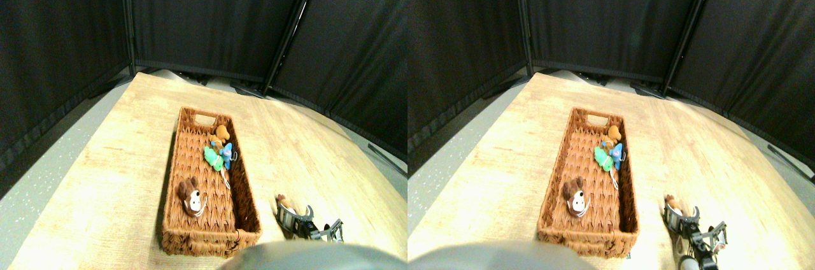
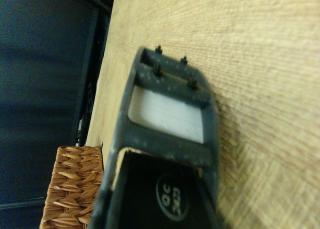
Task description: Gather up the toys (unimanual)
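Observation:
A long wicker basket [image 1: 191, 238] lies on the wooden table and holds several toys: an orange one [image 1: 221, 133], a green one [image 1: 213, 158], a blue one [image 1: 227, 154] and a brown-white dog [image 1: 191, 198]. To the basket's right, a small brown toy [image 1: 286, 203] lies on the table. My right gripper [image 1: 312, 220] is low over the table just in front and to the right of that toy. It is open, its two jaws spread wide, and the toy sits at the tip of the jaw nearer the basket. The wrist view shows one dark jaw over bare wood and no toy.
Black curtain panels [image 1: 210, 15] close off the back and sides. Grey floor [image 1: 57, 155] runs along the table's left edge. The basket's corner [image 2: 72, 184] shows close beside the jaw in the wrist view.

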